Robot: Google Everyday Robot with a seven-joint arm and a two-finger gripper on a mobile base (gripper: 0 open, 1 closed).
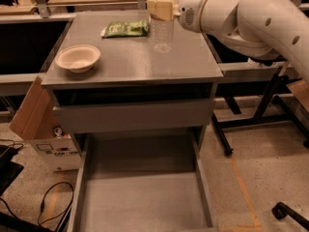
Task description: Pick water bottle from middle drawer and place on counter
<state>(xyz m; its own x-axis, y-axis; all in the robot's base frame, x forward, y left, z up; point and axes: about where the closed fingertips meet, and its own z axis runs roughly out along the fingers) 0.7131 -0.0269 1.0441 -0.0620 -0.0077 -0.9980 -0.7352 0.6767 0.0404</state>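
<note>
My gripper (161,8) is shut on the clear water bottle (161,30), with its tan fingers around the upper part. The bottle hangs upright over the back middle of the grey counter (130,62); its base is well above the surface. Its cap is cut off by the top edge of the view. The white arm (251,13) reaches in from the upper right. The middle drawer (140,202) stands pulled out below, and its flat grey floor is bare.
A white bowl (77,58) sits on the counter's left side. A green snack bag (126,29) lies at the back, just left of the bottle. A cardboard box (36,120) leans on the cabinet's left. Black table legs (251,115) stand to the right. Cables (48,202) lie on the floor.
</note>
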